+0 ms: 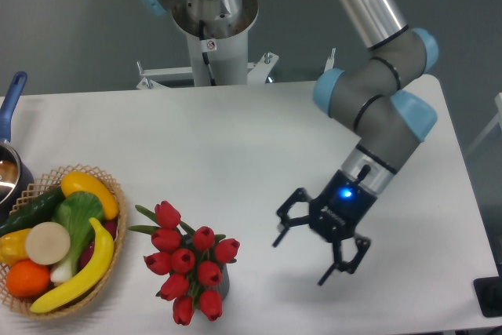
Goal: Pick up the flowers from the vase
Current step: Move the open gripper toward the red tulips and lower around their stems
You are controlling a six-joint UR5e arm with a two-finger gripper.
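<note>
- Camera view: your hand (314,255) hangs spread wide, grasping nothing, above the tabletop (259,154).
- The flowers (188,271) stand in the vase (223,284), well apart.

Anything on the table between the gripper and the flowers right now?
No. In the camera view, only bare white table lies between the open gripper and the flowers.

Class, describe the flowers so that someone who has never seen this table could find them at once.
Start at the white table and go to its front left, where a wicker basket holds fruit and vegetables. Just right of it stands a small dark vase with the flowers: red tulip buds on green stems, the only blooms here.
</note>
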